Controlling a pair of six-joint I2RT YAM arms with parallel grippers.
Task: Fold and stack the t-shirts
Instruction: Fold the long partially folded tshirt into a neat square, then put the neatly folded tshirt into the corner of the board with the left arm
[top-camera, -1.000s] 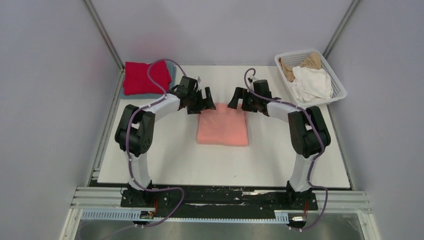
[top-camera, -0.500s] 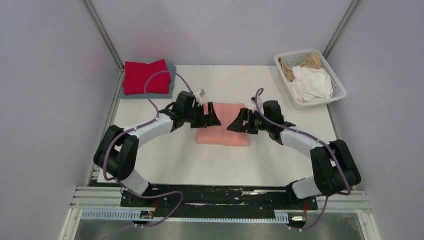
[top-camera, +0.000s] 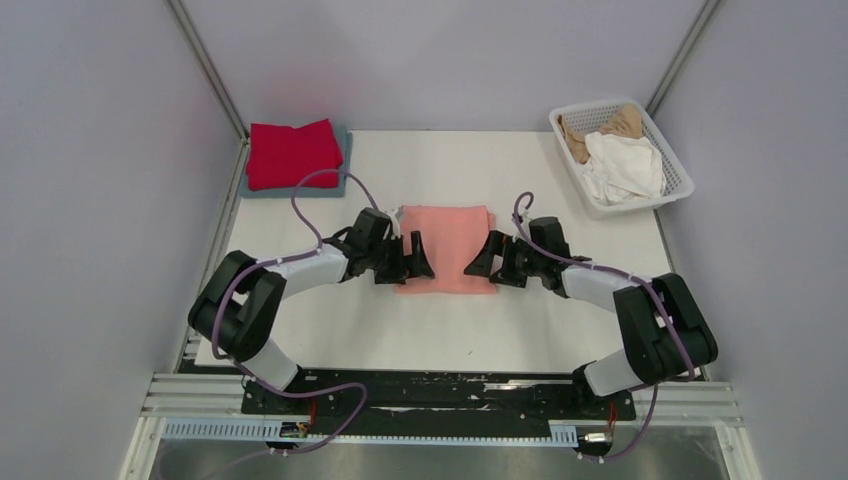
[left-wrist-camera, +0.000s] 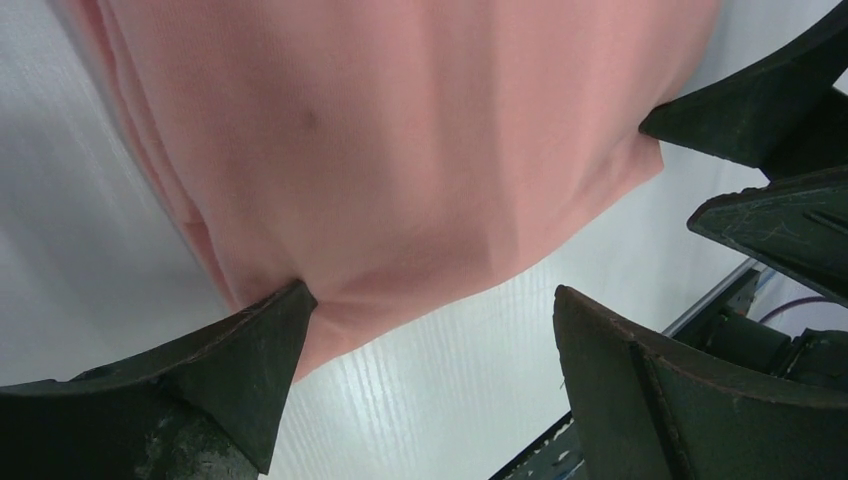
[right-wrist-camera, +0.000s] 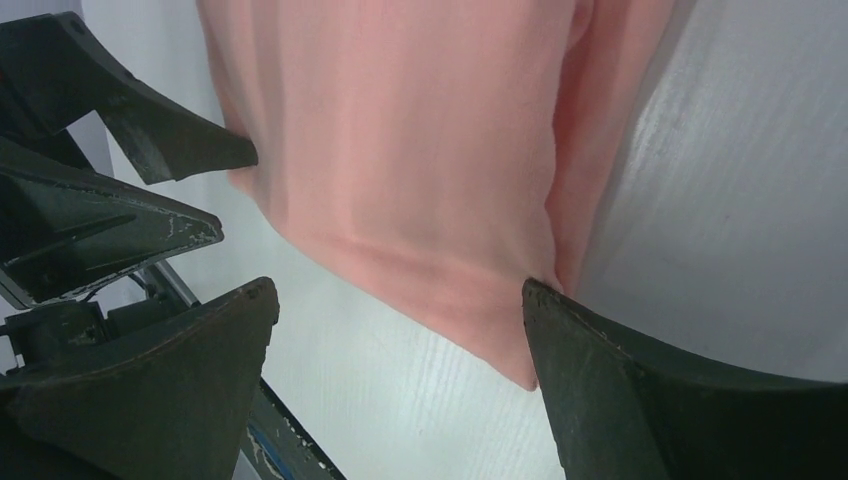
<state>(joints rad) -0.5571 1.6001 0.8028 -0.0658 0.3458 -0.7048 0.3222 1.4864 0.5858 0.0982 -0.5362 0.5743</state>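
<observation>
1. Hidden: in the top view both claws cover parts of the side edges of the folded salmon-pink cloth t-shirt (top-camera: 445, 240). The wrist views cut off its far part.
2. The grey-blue t-shirt (top-camera: 345, 150) shows only as a thin border under the folded bright red t-shirt (top-camera: 293, 153), at the far-left corner.
3. Left claw (left-wrist-camera: 425, 300): fingers wide apart, gripping nothing. One fingertip (left-wrist-camera: 285, 310) presses the pink shirt's near-left edge; the other is over bare surface.
4. Right claw (right-wrist-camera: 398, 285): also spread wide and empty, with one fingertip (right-wrist-camera: 540, 300) at the shirt's near-right corner.
5. Surface: white tabletop (top-camera: 450, 330), pink shirt lying mid-table. Pale grey walls (top-camera: 100, 200) on three sides.
6. A white plastic lattice basket (top-camera: 682, 185) sits at the far-right corner. It holds a crumpled white t-shirt (top-camera: 625, 165), with a tan one (top-camera: 620, 122) partly beneath it.
</observation>
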